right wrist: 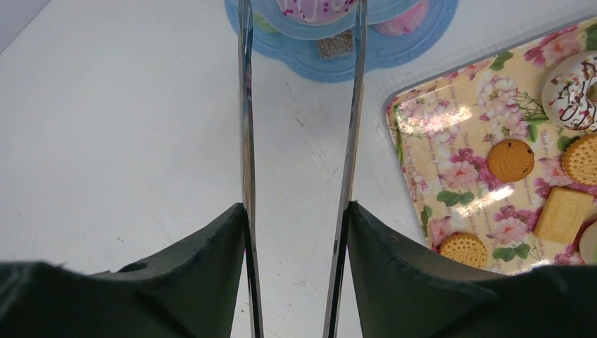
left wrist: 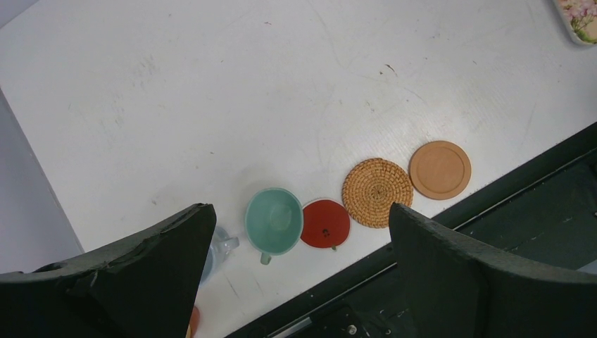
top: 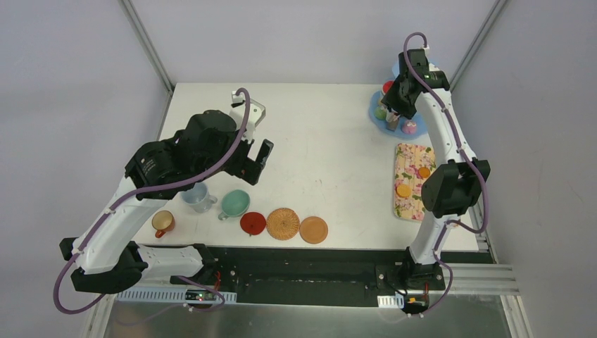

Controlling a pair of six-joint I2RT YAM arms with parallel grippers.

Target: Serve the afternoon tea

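Observation:
Along the near table edge stand an orange cup (top: 163, 223), a grey-blue cup (top: 197, 197) and a mint green cup (top: 234, 204) (left wrist: 274, 220). To their right lie a red coaster (top: 253, 222) (left wrist: 325, 223), a woven coaster (top: 283, 224) (left wrist: 377, 192) and a tan coaster (top: 313, 229) (left wrist: 440, 170). My left gripper (top: 257, 158) (left wrist: 301, 208) hangs open and empty above the cups. My right gripper (top: 392, 105) (right wrist: 297, 208) is part open around the metal tongs (right wrist: 246, 105). Their arms reach either side of a pink-iced donut (right wrist: 313, 7) on the light-blue stand (top: 415, 130) (right wrist: 394, 53).
A floral tray (top: 408, 158) (right wrist: 486, 91) lies right of centre, near the stand. It carries round biscuits (right wrist: 510, 159), a rectangular biscuit (right wrist: 563, 213) and a white donut (right wrist: 570, 81). A white bracket (top: 252, 107) sits on my left gripper's wrist. The black rail (left wrist: 450, 232) borders the near edge.

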